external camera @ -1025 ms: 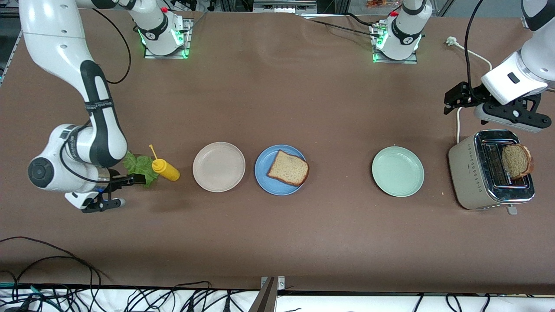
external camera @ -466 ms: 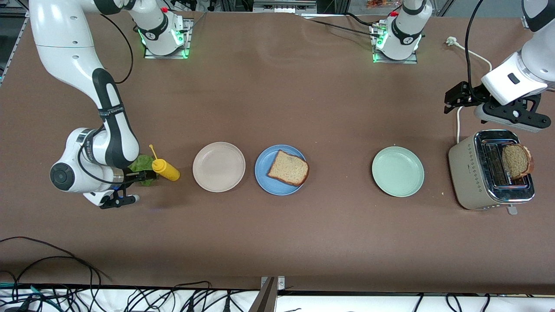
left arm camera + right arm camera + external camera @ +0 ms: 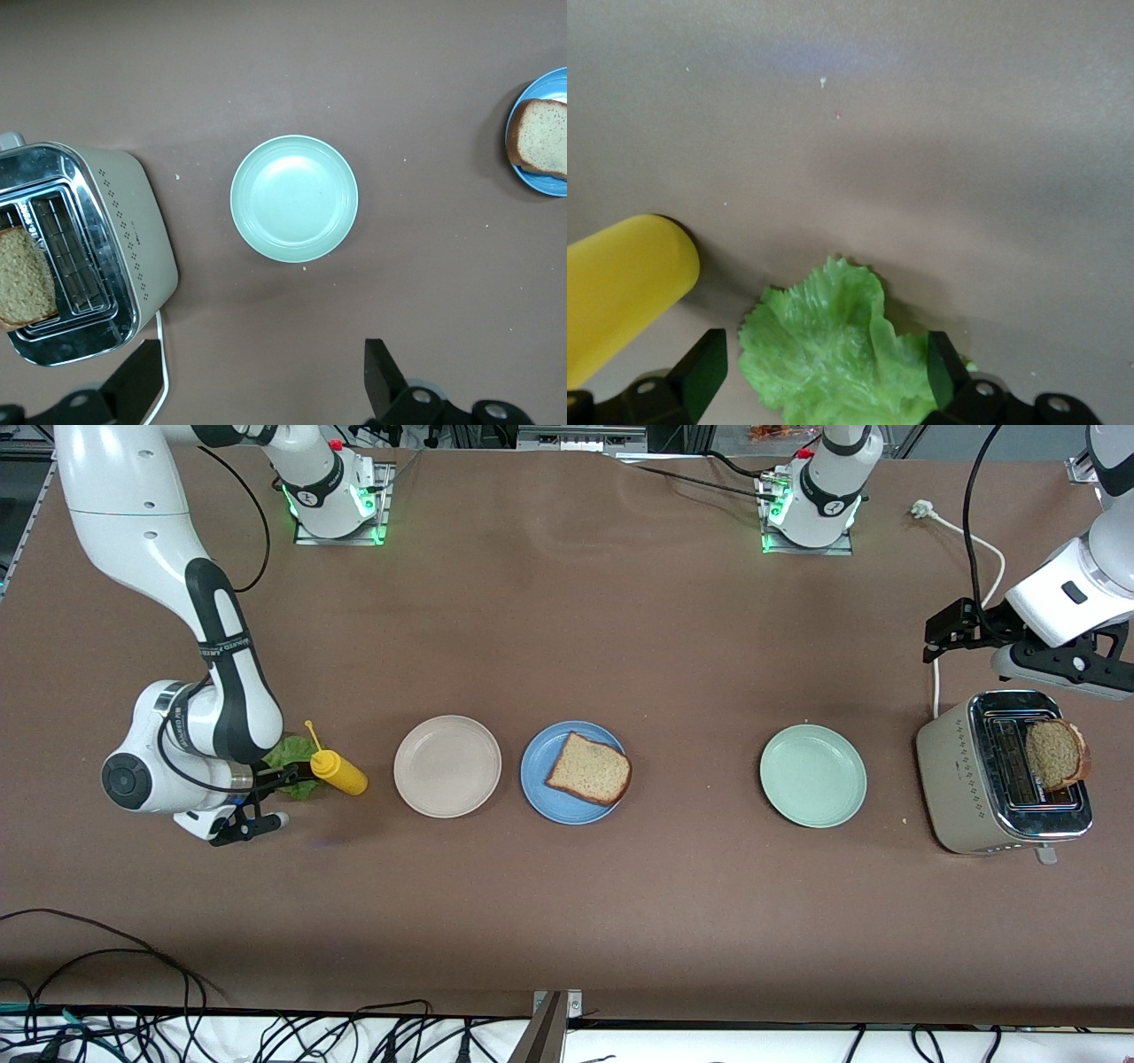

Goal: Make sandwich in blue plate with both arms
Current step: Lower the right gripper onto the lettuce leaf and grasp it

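Note:
One bread slice (image 3: 589,769) lies on the blue plate (image 3: 567,809) at the table's middle; the left wrist view shows this plate (image 3: 532,183) and slice (image 3: 542,137) too. A second bread slice (image 3: 1056,755) stands in the toaster (image 3: 966,779). The green lettuce leaf (image 3: 285,755) lies beside a yellow bottle (image 3: 341,772). My right gripper (image 3: 266,802) is open and low over the leaf. In the right wrist view the lettuce (image 3: 833,354) sits between that gripper's (image 3: 824,376) spread fingers. My left gripper (image 3: 1059,666) hangs open over the table beside the toaster, holding nothing (image 3: 261,381).
A beige plate (image 3: 447,766) sits between the yellow bottle and the blue plate. A mint-green plate (image 3: 812,776) lies between the blue plate and the toaster. A white power cord (image 3: 961,536) runs from the toaster toward the left arm's base.
My right gripper has moved in over the lettuce toward the yellow bottle, covering more of the leaf. My left gripper has drifted a little toward the left arm's end of the table.

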